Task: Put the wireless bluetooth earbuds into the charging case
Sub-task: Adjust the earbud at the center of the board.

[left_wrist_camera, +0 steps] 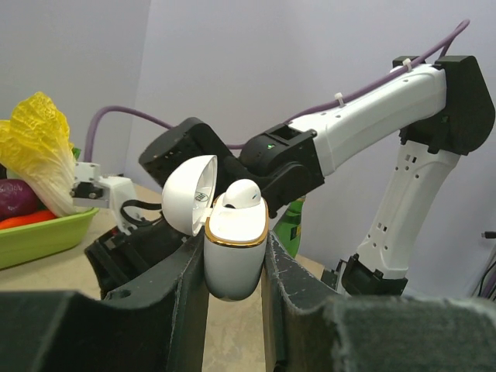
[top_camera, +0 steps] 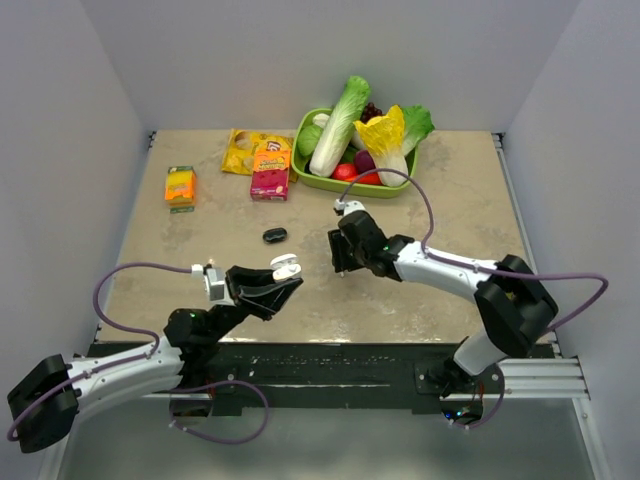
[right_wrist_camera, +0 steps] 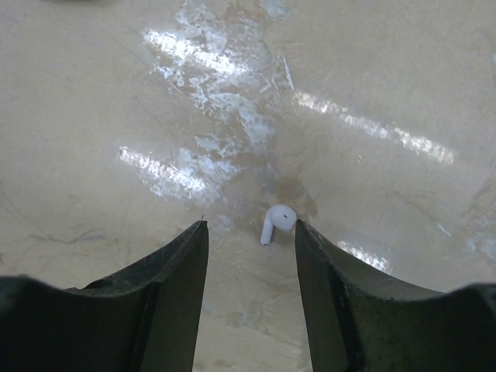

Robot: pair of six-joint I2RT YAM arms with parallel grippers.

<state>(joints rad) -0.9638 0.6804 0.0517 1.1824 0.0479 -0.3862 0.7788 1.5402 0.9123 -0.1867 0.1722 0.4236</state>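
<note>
**Two-arm insertion, one bud home and one on the table.**

Your left gripper (left_wrist_camera: 235, 267) is clenched on the charging case (left_wrist_camera: 232, 260). A finger presses each flank, so the case is carried clear of the table (top_camera: 450, 200) with its mouth turned upward. The hinged lid (left_wrist_camera: 188, 195) is swung fully back, which leaves the sockets reachable from above and from the other arm's side. The seated earbud (left_wrist_camera: 242, 194) sits in the case, its rounded head showing above the gold rim. Whether it is pressed fully down cannot be told.

The loose earbud (right_wrist_camera: 277, 221) lies on its side on the table, between the fingertips of your right gripper (right_wrist_camera: 250, 226). It is nearer one finger than the other and appears to touch neither. Those jaws stand released and empty, straddling the bud. This placement suits a pinch across its head.

The step in hand is judged to be picking up this second bud, so the task is about halfway done. The bud is tiny, smooth and off-centre in the gap, so expect the nearer finger to meet it first and push it sideways. Centre the gap over it before closing. Keep the case as it is held, since tilting it risks spilling the seated bud.
</note>
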